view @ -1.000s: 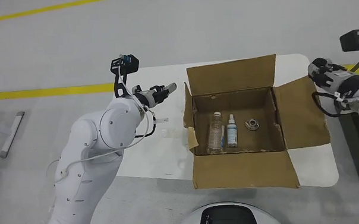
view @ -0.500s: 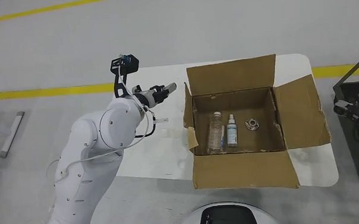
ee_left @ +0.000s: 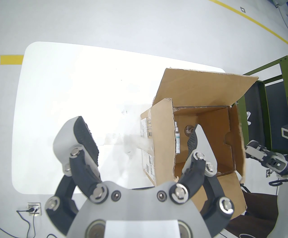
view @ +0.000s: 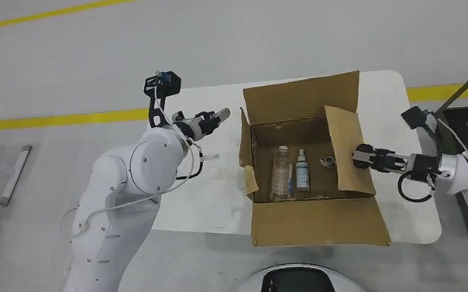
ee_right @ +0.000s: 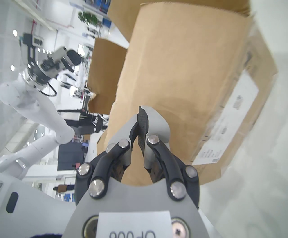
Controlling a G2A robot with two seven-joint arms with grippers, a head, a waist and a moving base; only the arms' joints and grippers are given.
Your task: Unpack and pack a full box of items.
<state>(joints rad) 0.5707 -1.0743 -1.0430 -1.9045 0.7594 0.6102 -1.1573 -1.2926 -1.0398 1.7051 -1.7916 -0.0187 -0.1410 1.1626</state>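
Fingers of the right gripper are closed pad to pad, with nothing between them. Directly ahead of the fingertips is the outer face of the right flap of the box. In the top view the tips appear to touch that face. The right flap stands up and tilts inward over the box opening.

Just beyond the flap, on the box floor, lies the metal part, the item nearest this gripper. Farther along the same line lie the spray bottle and then the clear bottle. The two bottles lie side by side, close together, lengthwise across the direction in which the gripper points. Beyond the bottles, at the opposite side of the box, the left flap stands upright.

The left gripper has its jaws spread wide and holds nothing. It hangs above the table, off the left side of the box and apart from it. Nearest ahead of its fingers is the left flap. Past the torn edge of that flap lies the box interior, where the spray bottle and the metal part show. At the far side are the right flap and the right gripper. The remaining two flaps are spread outward, one toward the robot and one away from it. The box rests on the table between the two grippers.
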